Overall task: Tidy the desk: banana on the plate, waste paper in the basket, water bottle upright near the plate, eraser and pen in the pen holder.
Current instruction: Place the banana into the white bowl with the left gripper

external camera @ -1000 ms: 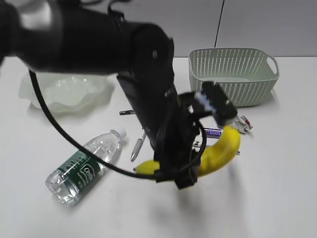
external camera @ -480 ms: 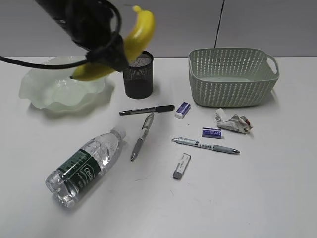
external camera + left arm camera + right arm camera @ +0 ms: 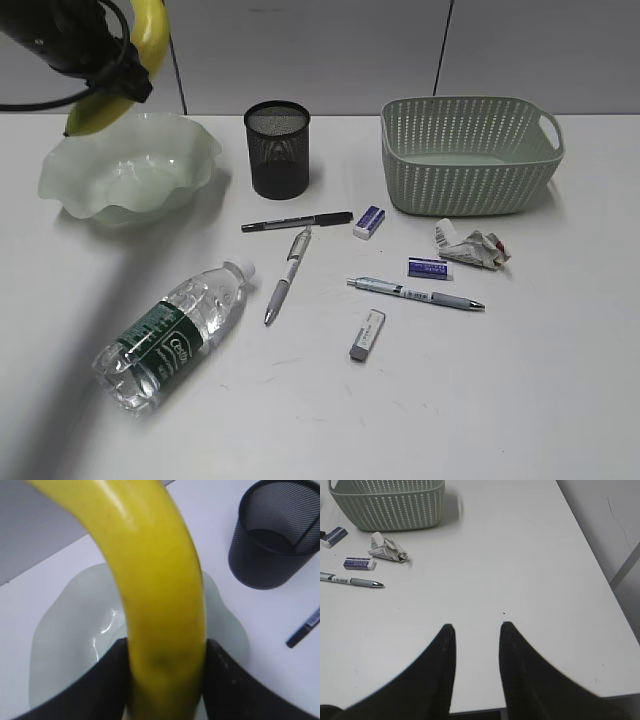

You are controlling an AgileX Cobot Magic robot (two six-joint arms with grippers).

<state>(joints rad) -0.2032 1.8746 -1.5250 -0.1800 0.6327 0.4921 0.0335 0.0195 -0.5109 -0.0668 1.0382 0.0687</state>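
Banana (image 3: 160, 590), pinched in the left gripper (image 3: 165, 680), hangs directly above the plate (image 3: 65, 645); right gripper (image 3: 476, 630) spread, empty.

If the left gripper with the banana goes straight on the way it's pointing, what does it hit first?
Most likely the plate: the left gripper, shut on the banana, points down at its bowl. The gap is hard to judge.

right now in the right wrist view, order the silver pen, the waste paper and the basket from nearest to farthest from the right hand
From the right hand:
1. silver pen, left edge, closest.
2. waste paper, left, just beyond the pen.
3. basket, top left, farthest back.
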